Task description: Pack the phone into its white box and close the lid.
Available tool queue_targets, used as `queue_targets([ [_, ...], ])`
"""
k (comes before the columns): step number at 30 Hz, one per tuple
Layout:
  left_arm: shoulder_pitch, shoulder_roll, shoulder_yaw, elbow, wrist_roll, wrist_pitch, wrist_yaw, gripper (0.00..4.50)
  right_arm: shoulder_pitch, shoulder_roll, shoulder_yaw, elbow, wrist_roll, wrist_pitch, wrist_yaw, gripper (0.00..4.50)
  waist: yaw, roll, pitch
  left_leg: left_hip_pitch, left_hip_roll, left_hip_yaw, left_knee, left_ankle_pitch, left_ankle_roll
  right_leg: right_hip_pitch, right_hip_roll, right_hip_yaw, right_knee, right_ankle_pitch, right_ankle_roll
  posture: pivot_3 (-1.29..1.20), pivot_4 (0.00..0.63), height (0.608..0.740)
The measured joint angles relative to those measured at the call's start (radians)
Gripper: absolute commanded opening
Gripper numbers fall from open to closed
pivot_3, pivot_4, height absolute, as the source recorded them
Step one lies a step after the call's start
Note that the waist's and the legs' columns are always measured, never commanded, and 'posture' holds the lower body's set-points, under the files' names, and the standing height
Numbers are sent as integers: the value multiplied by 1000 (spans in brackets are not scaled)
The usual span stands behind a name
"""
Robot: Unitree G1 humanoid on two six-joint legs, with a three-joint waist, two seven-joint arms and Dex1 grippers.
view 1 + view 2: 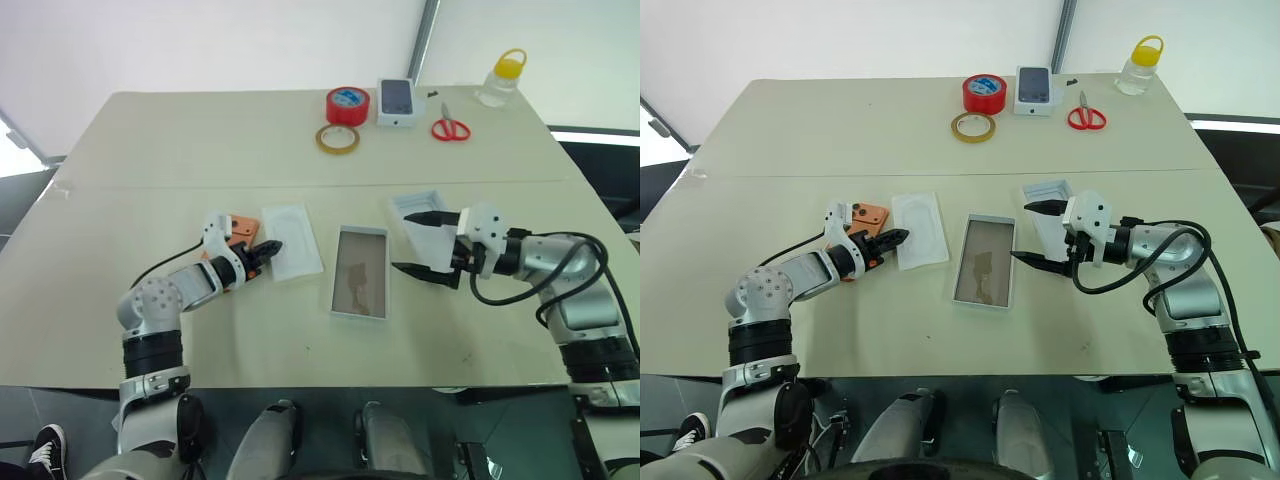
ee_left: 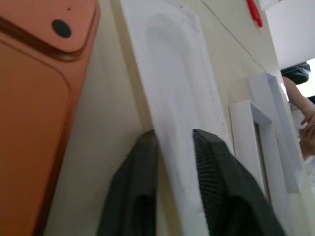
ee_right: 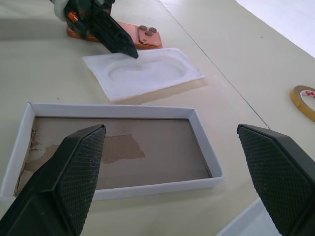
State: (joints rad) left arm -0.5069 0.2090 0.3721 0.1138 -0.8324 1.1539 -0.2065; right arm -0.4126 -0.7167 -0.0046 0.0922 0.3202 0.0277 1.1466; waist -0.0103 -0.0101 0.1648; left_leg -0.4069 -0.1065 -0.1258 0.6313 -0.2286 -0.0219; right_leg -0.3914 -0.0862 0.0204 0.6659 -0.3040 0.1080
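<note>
Phone (image 3: 129, 35): orange, lying flat on the table (image 1: 200, 150) at the robot's left, camera block facing up; partly hidden behind the left gripper in the head views.
White card (image 1: 919, 228): flat insert with an oval outline, lying just beside the phone, between it and the box.
White box (image 1: 359, 286): open tray at the centre of the table, brownish floor bare, nothing in it.
Lid (image 1: 420, 216): lying inner face up to the right of the box, behind the right gripper.
Left gripper (image 1: 265, 250): clenched on the left edge of the white card; the wrist view shows one finger on each side of that edge. It is not on the phone.
Right gripper (image 1: 428, 243): jaws spread wide, grasping nothing, hovering between the box and the lid, pointing toward the box.
Step in hand: judged as handling the card insert; the phone is not yet packed and the lid is off.
Next move calls for: placing or clearing the card, then a grasp across the phone's long edges and a level lowering into the box, corners aligned with the thin walls.
Risk: the thin card may bend or slip in the pinch.
Background items: red tape roll (image 1: 347, 105), tan tape ring (image 1: 338, 139), small printed box (image 1: 397, 100), red scissors (image 1: 451, 127), bottle with yellow cap (image 1: 502, 78), all well apart at the far edge.
</note>
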Motion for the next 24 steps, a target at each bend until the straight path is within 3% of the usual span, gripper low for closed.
queue_targets([
  [7,-5,-2,9,2,-5,21,17,61,-6,20,-9,-14,49,64,-21,4500,-2,1,-1,0,0,0,0,0,0,0,0,0,0,0,0,0,150,740],
  [11,-10,-1,47,0,-41,75,33,61,54,12,4,-144,102,185,1,4500,0,0,-1,0,0,-1,0,0,0,0,0,0,0,0,0,0,150,740],
  [16,-12,28,42,-10,-52,106,31,61,154,18,115,-284,96,251,12,4500,-4,0,0,-1,0,0,0,0,0,-2,0,0,0,0,0,0,150,740],
  [24,-15,68,29,-46,-53,132,2,61,149,22,260,-296,-36,274,-13,4500,-1,-2,1,-1,0,-1,0,0,0,-2,0,0,0,0,0,0,150,740],
])
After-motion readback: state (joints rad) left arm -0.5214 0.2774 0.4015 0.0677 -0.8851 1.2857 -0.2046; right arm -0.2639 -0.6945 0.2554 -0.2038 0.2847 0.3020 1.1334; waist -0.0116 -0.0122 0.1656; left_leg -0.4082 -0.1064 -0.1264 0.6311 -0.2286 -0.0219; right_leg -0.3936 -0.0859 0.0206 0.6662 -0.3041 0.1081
